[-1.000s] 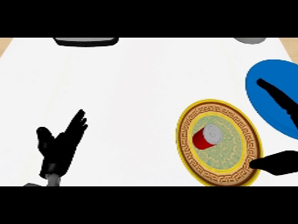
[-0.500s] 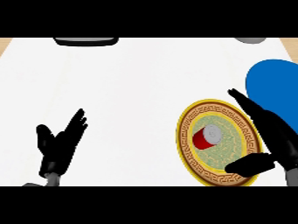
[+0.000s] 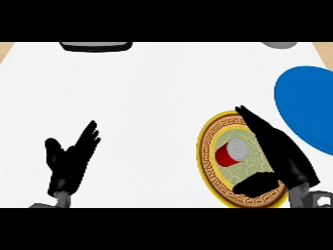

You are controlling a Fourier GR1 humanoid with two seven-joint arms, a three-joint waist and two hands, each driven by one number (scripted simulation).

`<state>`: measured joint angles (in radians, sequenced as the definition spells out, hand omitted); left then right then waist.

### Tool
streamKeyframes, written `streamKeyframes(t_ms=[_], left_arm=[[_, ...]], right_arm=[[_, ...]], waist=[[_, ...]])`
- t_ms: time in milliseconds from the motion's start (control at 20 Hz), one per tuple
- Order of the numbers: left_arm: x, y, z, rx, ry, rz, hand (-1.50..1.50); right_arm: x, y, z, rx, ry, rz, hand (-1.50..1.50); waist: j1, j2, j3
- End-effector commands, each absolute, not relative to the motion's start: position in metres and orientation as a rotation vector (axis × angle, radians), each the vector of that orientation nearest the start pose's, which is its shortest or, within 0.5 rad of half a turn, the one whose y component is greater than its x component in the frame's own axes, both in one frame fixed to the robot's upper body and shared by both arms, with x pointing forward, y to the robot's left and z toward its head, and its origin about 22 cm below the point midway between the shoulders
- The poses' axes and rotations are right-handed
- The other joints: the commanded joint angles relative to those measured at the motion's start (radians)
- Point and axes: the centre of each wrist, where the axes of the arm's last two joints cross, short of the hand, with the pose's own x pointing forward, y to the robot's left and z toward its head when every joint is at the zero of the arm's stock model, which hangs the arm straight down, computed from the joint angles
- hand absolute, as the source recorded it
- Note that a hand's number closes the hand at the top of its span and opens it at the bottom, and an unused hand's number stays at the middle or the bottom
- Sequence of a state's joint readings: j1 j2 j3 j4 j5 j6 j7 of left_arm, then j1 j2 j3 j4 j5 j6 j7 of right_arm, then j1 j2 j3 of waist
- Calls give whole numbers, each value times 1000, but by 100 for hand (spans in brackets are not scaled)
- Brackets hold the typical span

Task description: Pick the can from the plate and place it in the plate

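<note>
Red can with a silver top (image 3: 232, 152) sits on the gold-rimmed patterned plate (image 3: 203, 156), not yet lifted. Your right hand (image 3: 280, 151) hovers at its 3 o'clock, fingers straight, gripping nothing. Grasp, lift and carry to the round blue plate (image 3: 313, 107) at 1 o'clock remain. Left hand (image 3: 72, 158) rests open at 9 o'clock, and nothing lies between the plates.

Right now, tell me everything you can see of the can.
The can is small and red-bodied, with a round grey end showing toward the upper right, metal by its look. It sits near the middle of the gold-rimmed plate, touching only that. The right hand is open beside it, fingers along its right, thumb below; no contact shows.
</note>
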<state>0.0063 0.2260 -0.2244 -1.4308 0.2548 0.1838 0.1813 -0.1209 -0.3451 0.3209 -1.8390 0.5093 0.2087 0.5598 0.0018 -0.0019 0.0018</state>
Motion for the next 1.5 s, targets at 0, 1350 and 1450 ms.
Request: streamKeyframes(t_ms=[0,1350,1450], left_arm=[[232,249,-42,16,-1180,4,0],[217,257,-43,13,-1170,0,0],[231,234,-38,22,-1189,2,0]], right_arm=[[250,-187,97,-615,-1224,935,-150],[269,-187,16,-687,-1182,1161,150],[262,-200,19,-725,-1206,1141,150]], waist=[[1,2,-2],[1,2,-2],[-2,2,-2]])
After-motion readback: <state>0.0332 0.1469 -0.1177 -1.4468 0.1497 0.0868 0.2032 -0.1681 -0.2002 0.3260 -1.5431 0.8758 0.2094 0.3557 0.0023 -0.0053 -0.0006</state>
